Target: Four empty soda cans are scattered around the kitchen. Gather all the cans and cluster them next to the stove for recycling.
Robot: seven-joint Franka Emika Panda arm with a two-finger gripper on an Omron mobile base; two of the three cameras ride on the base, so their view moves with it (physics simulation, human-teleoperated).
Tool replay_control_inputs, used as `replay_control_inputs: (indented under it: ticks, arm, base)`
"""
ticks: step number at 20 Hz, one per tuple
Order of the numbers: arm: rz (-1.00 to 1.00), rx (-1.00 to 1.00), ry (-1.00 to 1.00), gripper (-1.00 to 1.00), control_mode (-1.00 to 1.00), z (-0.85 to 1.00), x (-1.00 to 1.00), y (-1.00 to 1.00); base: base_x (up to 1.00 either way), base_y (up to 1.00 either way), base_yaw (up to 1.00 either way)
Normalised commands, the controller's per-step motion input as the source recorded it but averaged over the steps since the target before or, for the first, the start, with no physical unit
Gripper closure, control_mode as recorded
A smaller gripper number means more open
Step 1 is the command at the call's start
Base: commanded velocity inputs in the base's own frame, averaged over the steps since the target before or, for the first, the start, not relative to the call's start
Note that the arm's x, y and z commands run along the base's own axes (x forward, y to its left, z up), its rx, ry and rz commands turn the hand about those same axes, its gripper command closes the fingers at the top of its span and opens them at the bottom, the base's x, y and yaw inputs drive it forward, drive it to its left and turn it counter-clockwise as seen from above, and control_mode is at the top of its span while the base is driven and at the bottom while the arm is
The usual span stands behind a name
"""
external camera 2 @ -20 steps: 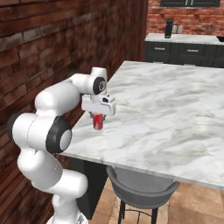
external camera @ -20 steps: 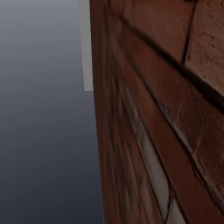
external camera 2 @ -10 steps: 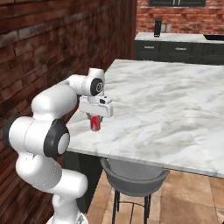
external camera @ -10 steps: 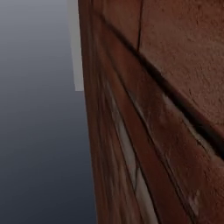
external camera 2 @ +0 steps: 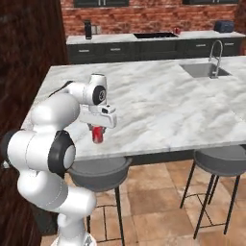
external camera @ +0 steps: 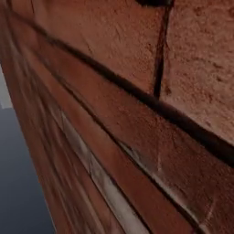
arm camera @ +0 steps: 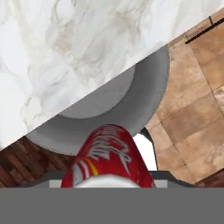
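Brick wall (external camera: 137,114) stands close on the robot's left, its dark red courses running right up against the left base view. Nearest to me the white arm bends forward over the near edge of a marble island (external camera 2: 158,105), and its gripper (external camera 2: 98,136) hangs just past that edge, closed on a red soda can (external camera 2: 98,135) that it carries upright in the air. From the hand view the can (arm camera: 105,159) rises between the fingers with its pale lettering facing up (the fingertips themselves are hidden behind it), and below it lie the marble top, the round grey seat of a stool (arm camera: 113,113) and tan floor tiles (arm camera: 192,100). That stool (external camera 2: 98,173) is tucked under the island's edge directly beneath the can, and a second stool (external camera 2: 218,161) stands further along to the right. Across the island a sink (external camera 2: 204,70) with a curved tap is set into the marble. Beyond it a back counter (external camera 2: 115,38) runs along a brick wall, with a flat black stove (external camera 2: 156,35) let into it, well apart from the can.
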Motion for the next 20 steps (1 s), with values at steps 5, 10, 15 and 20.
replay_control_inputs:
  ticks: [5,10,15,20]
  arm:
    - [0.0,0.0,0.0,1.0,1.0,0.0,0.0,0.0]
    - [0.0,0.0,0.0,1.0,1.0,0.0,0.0,0.0]
    - [0.0,0.0,0.0,1.0,1.0,0.0,0.0,0.0]
    - [0.0,0.0,0.0,1.0,1.0,0.0,0.0,0.0]
  base:
    - [0.0,-0.24,-0.81]
    - [0.13,-0.31,-0.77]
    - [0.31,-0.41,-0.69]
    - [0.38,-0.39,-0.65]
